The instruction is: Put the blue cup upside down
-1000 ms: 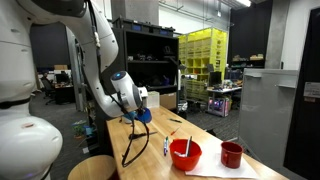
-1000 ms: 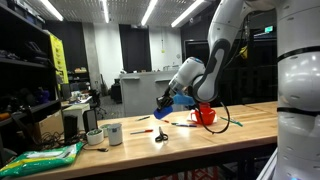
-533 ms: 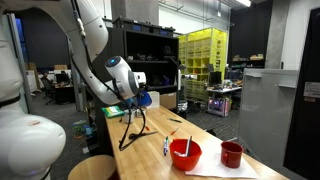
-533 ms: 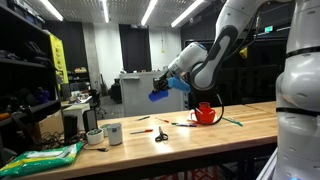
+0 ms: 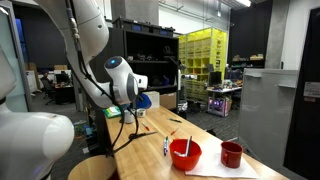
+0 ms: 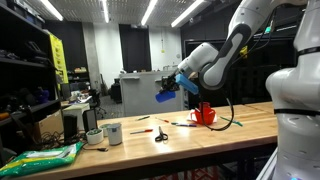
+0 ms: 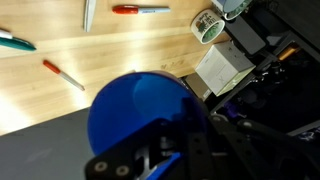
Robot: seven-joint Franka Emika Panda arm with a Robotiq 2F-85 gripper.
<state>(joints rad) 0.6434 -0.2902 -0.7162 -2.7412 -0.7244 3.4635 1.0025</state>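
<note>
My gripper (image 5: 137,100) is shut on the blue cup (image 5: 143,100) and holds it well above the wooden table (image 5: 160,140). It also shows in an exterior view (image 6: 166,94), tilted on its side, with my gripper (image 6: 176,88) behind it. In the wrist view the blue cup (image 7: 135,108) fills the middle, with the dark fingers (image 7: 185,150) clamped over its lower edge.
A red bowl (image 5: 185,152) and a dark red cup (image 5: 231,154) stand on white paper near the table's end. Pens and markers (image 7: 140,9) lie on the table. A white box (image 7: 220,70), a small printed cup (image 7: 207,27) and a white cup (image 6: 113,133) stand near one edge.
The arm has lifted the blue cup higher above the table; the cup has turned more onto its side.
</note>
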